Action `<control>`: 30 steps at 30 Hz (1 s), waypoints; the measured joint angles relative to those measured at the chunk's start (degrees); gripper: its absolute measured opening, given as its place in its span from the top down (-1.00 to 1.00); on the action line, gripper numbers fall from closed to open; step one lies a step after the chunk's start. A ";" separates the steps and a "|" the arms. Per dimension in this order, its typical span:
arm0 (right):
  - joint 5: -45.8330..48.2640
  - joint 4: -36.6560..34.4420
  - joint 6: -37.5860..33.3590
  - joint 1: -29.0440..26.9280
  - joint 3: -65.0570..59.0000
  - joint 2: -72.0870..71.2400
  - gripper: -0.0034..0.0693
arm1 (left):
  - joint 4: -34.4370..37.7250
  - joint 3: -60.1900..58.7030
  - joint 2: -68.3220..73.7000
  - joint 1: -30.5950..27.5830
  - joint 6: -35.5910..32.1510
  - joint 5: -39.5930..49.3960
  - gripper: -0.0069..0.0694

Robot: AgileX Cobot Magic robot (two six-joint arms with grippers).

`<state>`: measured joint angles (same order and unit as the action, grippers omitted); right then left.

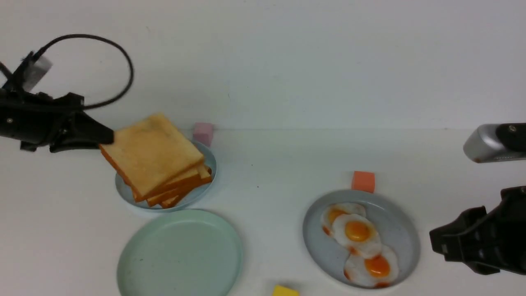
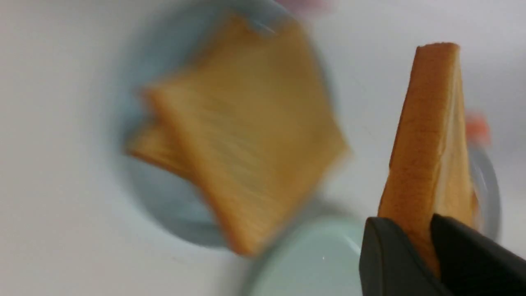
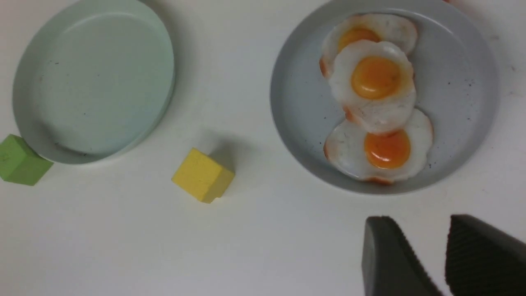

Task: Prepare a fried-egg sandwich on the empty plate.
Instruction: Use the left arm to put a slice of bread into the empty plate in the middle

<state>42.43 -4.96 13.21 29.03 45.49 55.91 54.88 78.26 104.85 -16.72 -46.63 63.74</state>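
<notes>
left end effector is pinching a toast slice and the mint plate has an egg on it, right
No: the right wrist view shows the mint plate bare; the eggs lie on the grey plate. The left end effector pinches a toast slice.

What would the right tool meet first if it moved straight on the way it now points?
Most likely the near rim of the grey-blue plate, then the fried eggs on it. The open right tool seems tilted down, so the table might come first; depth is unclear.

Probably a lab: plain white table (image 1: pixel 287 164), plastic-looking eggs (image 1: pixel 357 232), yellow block (image 3: pixel 202 175).
</notes>
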 joint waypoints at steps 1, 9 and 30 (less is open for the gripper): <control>-0.17 0.00 0.00 0.00 0.00 0.00 0.24 | -1.28 -0.07 -0.30 1.82 -3.74 2.80 0.49; -1.64 1.30 0.00 0.00 0.00 0.07 0.24 | -19.56 -5.04 -0.25 15.93 -8.90 3.11 0.49; 1.32 1.32 0.06 0.00 0.00 0.07 0.24 | -23.76 -5.41 -0.29 19.25 -7.98 -3.30 0.50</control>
<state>43.75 -3.64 13.27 29.03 45.49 55.98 31.12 72.84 104.56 2.53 -54.61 60.45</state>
